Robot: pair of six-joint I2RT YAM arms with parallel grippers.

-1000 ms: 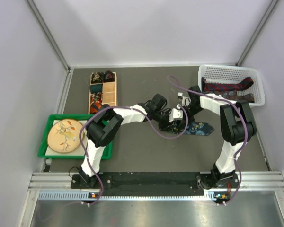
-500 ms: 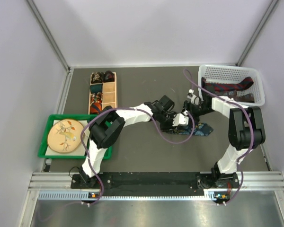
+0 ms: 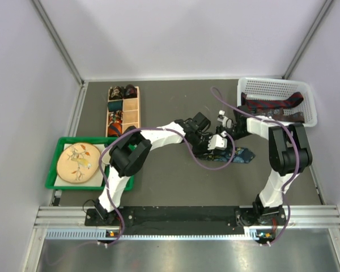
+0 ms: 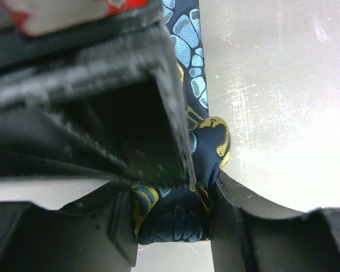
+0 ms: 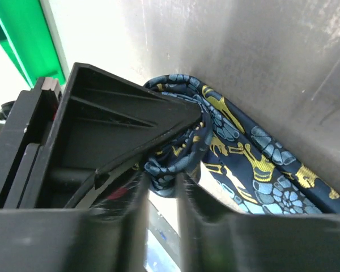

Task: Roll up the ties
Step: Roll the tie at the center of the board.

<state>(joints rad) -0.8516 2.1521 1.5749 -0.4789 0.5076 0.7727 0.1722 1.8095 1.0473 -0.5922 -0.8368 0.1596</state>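
My left gripper [image 4: 173, 222] pinched the rolled end of the blue floral tie [image 4: 188, 85], a finger pressed against each side of the small coil. My right gripper [image 5: 161, 226] met it from the other side, its fingers almost together on a bunched fold of the same cloth. The one tie on the table lay near and to the left of the white basket [image 3: 307, 94]. Its free length ran from my fingertips out to the right, towards the near front of the basket, so I judged my right arm the nearer to that loose tail. In the basket I made out two more ties [image 3: 272, 103], unrolled. Far left of the basket stood one wooden organiser [image 3: 139, 111] holding what I took for five coils. Nearer and further left was one green tray [image 3: 52, 165] with one plate [image 3: 78, 161].
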